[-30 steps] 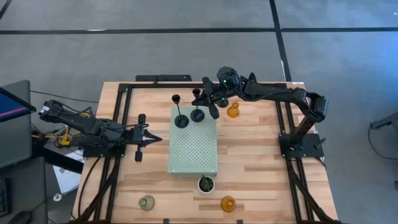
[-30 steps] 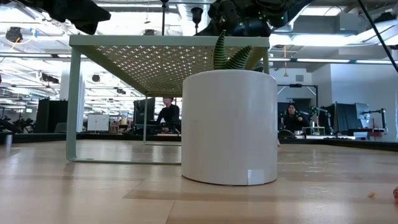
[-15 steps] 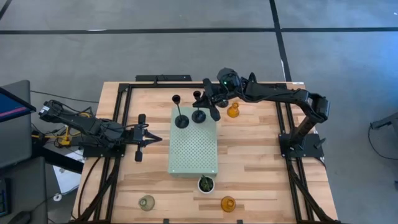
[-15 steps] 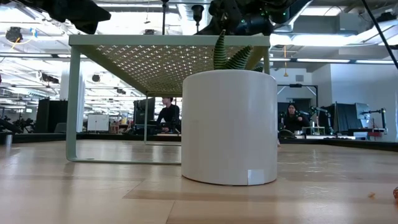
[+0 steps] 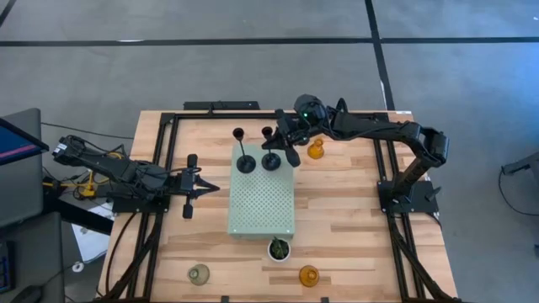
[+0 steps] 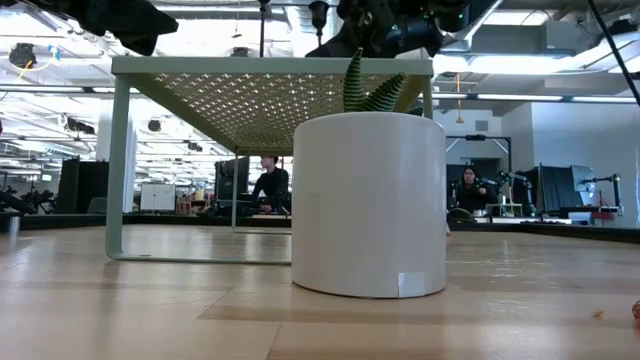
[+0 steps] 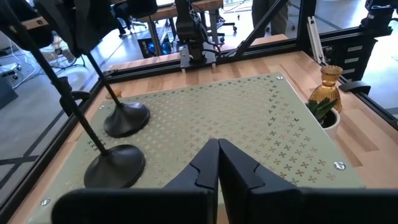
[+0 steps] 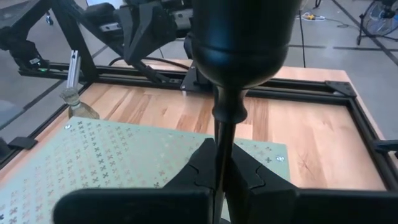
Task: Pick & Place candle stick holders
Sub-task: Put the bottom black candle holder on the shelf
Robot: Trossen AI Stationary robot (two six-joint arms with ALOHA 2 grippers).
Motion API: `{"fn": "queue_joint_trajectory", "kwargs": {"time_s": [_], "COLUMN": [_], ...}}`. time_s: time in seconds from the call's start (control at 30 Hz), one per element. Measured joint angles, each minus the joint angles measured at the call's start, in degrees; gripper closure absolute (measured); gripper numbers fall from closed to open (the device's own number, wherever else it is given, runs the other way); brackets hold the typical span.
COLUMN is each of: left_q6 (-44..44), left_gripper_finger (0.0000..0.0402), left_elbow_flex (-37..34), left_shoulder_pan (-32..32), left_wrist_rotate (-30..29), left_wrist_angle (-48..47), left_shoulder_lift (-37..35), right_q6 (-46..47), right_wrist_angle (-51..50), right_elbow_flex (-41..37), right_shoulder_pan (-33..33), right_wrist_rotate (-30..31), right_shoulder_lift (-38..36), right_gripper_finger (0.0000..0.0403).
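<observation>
Two black candle stick holders stand upright at the far end of the pale green perforated board [image 5: 263,202]. One [image 5: 245,164] stands free on its round base. My right gripper [image 5: 285,148] is shut on the other black holder [image 5: 270,159], beside it toward the right. An amber glass holder [image 5: 316,151] stands on the table right of the board. A second amber holder [image 5: 308,275] and a clear-grey one [image 5: 199,273] stand near the table's near edge. My left gripper [image 5: 205,187] is shut and empty, left of the board. My right gripper pinches the black holder's thin stem [image 8: 222,134] between its two fingers, below the cup top [image 8: 242,34]. The fingers come slanting from the table's far right and lie across the stem. The holder is upright, its round base [image 7: 126,118] at the board's surface; whether it rests there I cannot tell.
A small green plant in a pot [image 5: 279,248] stands just off the board's near edge and fills the low view [image 6: 370,205]. Black frame rails [image 5: 164,168] run along the table's left, right and far sides. People sit at desks in the room behind.
My right gripper has shifted a little toward the table's near edge with the black holder, which stays upright over the board's far end.
</observation>
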Motion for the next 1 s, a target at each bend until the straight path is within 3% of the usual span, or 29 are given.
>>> {"fn": "queue_joint_trajectory", "kwargs": {"time_s": [1.0], "left_q6": [0.00], "left_gripper_finger": [0.0395], "left_elbow_flex": [0.00], "left_shoulder_pan": [0.01], "left_wrist_rotate": [0.00], "left_wrist_angle": [0.00], "left_shoulder_lift": [0.00], "right_q6": [0.01], "right_wrist_angle": [-1.65], "right_elbow_flex": [0.13], "right_shoulder_pan": [0.90], "right_wrist_rotate": [-0.13], "right_shoulder_lift": [-0.10], "right_gripper_finger": [0.0389]}}
